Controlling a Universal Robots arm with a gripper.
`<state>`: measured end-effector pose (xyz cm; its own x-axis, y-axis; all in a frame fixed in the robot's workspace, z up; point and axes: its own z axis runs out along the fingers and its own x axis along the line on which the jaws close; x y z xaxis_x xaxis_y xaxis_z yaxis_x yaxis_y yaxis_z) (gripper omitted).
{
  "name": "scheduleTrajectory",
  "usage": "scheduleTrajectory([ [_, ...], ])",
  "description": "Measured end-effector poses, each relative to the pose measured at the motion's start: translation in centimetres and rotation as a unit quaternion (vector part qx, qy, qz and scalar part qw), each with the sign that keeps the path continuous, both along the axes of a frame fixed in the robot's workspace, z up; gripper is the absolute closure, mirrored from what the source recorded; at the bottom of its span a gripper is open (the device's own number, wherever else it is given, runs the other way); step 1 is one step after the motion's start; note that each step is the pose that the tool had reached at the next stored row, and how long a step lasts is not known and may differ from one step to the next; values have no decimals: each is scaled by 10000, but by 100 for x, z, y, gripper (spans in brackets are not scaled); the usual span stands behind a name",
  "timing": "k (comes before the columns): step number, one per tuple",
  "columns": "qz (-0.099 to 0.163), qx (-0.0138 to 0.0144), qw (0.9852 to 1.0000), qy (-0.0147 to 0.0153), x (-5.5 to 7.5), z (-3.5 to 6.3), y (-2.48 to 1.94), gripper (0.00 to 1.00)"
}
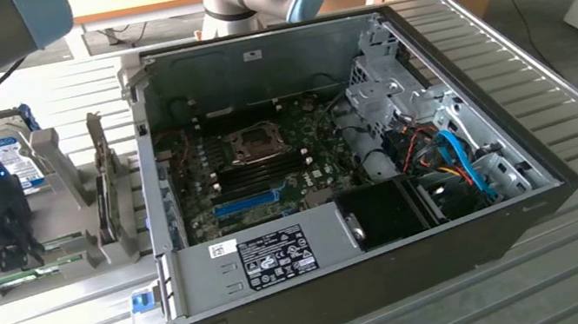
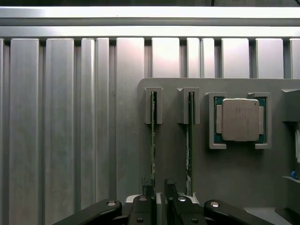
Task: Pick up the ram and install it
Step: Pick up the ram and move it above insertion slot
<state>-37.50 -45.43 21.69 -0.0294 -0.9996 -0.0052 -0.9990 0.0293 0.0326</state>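
The claw (image 2: 158, 186) hangs open and empty astride the ram (image 2: 153, 136), which stands on edge in a grey holder (image 2: 173, 154) on the bench (image 2: 61, 140), seemingly so its flat faces can be pinched.

The hand (image 2: 159, 183) hides one end of the ram (image 2: 153, 131); the view's edge crops the hand.
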Motion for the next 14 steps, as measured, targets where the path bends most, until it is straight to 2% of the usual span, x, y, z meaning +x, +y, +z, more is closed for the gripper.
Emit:
scheduleTrajectory([
  [10,0,0,10000,0,0,-10,-16,76],
  [14,0,0,10000,0,0,-44,-16,76],
])
